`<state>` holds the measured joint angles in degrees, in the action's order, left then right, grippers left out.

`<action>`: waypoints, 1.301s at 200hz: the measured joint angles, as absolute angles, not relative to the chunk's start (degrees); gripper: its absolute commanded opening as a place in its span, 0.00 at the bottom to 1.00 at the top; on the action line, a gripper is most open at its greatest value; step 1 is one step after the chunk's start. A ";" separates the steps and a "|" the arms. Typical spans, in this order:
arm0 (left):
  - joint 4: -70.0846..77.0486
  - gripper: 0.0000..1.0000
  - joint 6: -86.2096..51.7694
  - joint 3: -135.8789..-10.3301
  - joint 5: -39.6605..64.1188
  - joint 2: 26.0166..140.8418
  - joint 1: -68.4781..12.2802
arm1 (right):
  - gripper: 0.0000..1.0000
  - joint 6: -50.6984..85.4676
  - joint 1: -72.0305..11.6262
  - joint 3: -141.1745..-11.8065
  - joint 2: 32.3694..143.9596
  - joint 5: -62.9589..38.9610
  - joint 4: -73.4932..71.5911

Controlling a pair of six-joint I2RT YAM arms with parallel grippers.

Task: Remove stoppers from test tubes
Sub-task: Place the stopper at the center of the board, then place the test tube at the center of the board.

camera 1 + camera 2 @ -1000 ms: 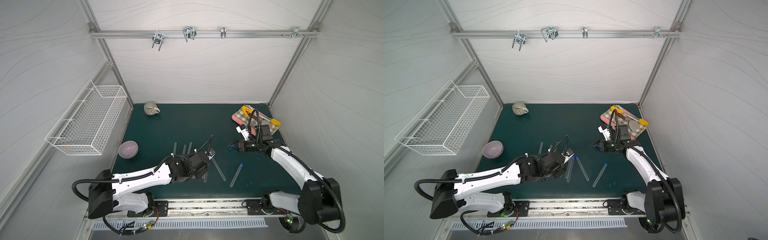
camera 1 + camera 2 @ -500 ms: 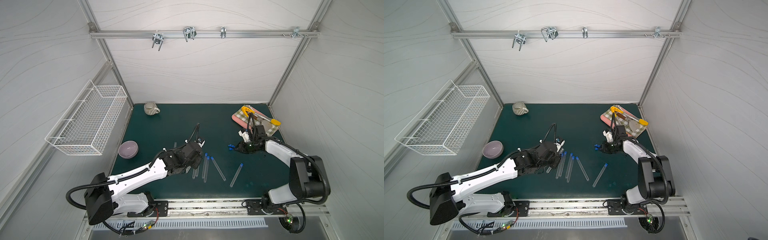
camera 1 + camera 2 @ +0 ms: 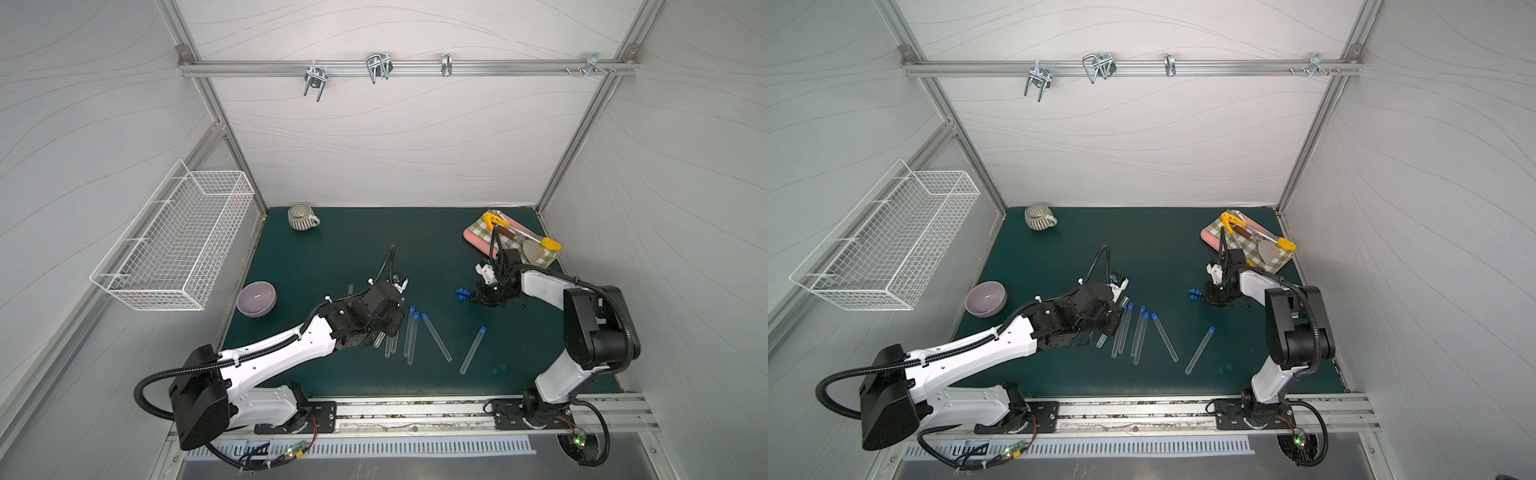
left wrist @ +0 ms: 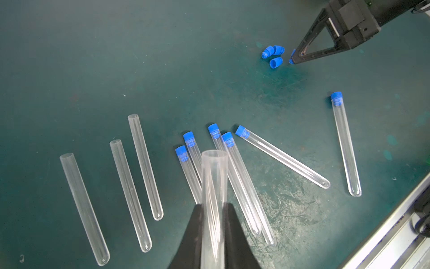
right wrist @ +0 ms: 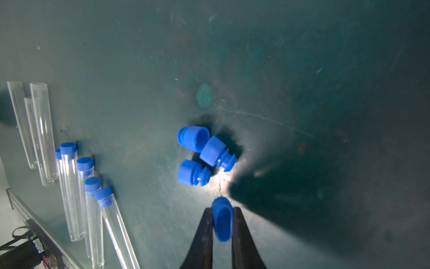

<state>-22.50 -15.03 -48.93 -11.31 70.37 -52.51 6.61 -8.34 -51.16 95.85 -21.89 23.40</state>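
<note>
Toward the near edge of the surface (image 3: 332, 249), five stoppered test tubes (image 3: 412, 338) lie bunched, some touching or crossing, blue ends pointing to the far edge. A sixth stoppered tube (image 3: 473, 350) lies apart, toward the right arm's base. Just over the bunch, the left hand (image 4: 213, 207) is closed on an open tube (image 4: 214, 177), pinched along its body, with the bare mouth sticking out ahead. Three more open tubes (image 4: 130, 193) lie in a loose row on the side of the bunch away from the right arm.

Farther in, the right hand (image 5: 222, 209) is low over the surface and squeezed tight on one blue stopper (image 5: 222, 221), which looks flattened between the fingers. Three loose stoppers (image 5: 213, 151) lie in a heap just beyond it. At the far edge are a striped cup (image 3: 302, 216) and a checked cloth (image 3: 515, 239) with utensils on it.

The risks look like these:
- **Stopper:** being squashed, it may spring or roll off on release, or knock the heap apart.
- **Held tube:** it is smooth and round, so set down over the bunch it could roll in among the stoppered ones or nudge them.
- **Bunched tubes:** they lie so close that the next pinch could catch two.
</note>
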 measured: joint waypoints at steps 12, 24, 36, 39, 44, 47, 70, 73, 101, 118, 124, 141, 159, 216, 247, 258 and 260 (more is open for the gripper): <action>-22.44 0.00 -15.27 -48.51 -11.16 70.37 -52.18 | 0.16 6.63 -8.32 -51.37 96.29 -21.89 23.40; -22.41 0.00 -15.46 -48.27 -10.98 70.43 -51.94 | 0.19 6.66 -8.25 -51.40 96.33 -21.91 23.38; -22.35 0.00 -15.57 -48.14 -10.81 70.52 -51.81 | 0.22 6.74 -8.10 -51.51 96.33 -21.93 23.33; -22.35 0.00 -15.62 -48.12 -10.76 70.52 -51.77 | 0.24 6.63 -8.03 -51.51 96.33 -21.93 23.27; -22.33 0.00 -15.68 -48.05 -10.68 70.54 -51.75 | 0.25 6.72 -7.94 -51.51 96.33 -21.93 23.22; -22.31 0.00 -15.68 -48.01 -10.63 70.54 -51.75 | 0.26 6.76 -7.90 -51.51 96.33 -21.96 23.20; -21.91 0.00 -15.97 -47.66 -10.44 70.61 -51.72 | 0.38 7.11 -7.40 -51.55 96.31 -22.00 23.09; -21.93 0.00 -16.03 -47.66 -10.44 70.61 -51.72 | 0.40 6.92 -7.35 -51.57 96.31 -22.00 23.05; -21.93 0.00 -16.38 -47.66 -10.46 71.07 -51.66 | 0.51 7.05 -7.14 -51.57 95.96 -22.04 22.94; -21.98 0.00 -16.53 -47.66 -10.46 71.83 -51.42 | 0.59 7.20 -7.14 -51.57 95.13 -22.09 22.92; -21.98 0.00 -16.58 -47.66 -10.44 72.14 -51.31 | 0.64 7.33 -7.16 -51.57 94.56 -22.04 22.94; -21.98 0.00 -16.71 -47.66 -10.44 73.19 -50.83 | 0.75 7.05 -8.01 -51.57 92.42 -21.32 23.00; -21.96 0.00 -16.86 -47.68 -10.44 74.59 -50.43 | 0.82 6.44 -10.48 -51.59 89.82 -19.03 23.31; -21.87 0.00 -18.65 -49.21 -10.50 81.60 -47.00 | 0.91 7.03 -23.14 -50.89 80.34 -17.02 24.53; -21.61 0.00 -19.33 -51.33 -10.68 85.49 -44.01 | 0.96 8.80 -24.64 -46.48 72.49 -18.24 24.56; -21.39 0.00 -19.31 -52.53 -10.74 87.31 -43.27 | 0.98 9.58 -24.99 -45.06 69.93 -18.70 24.58; -21.41 0.00 -19.31 -52.80 -10.74 87.64 -43.13 | 0.98 9.56 -25.04 -44.84 69.54 -18.81 24.56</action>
<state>-21.41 -19.31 -52.80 -10.74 87.64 -43.13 9.56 -25.04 -44.84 69.54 -18.81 24.56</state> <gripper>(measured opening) 0.160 0.961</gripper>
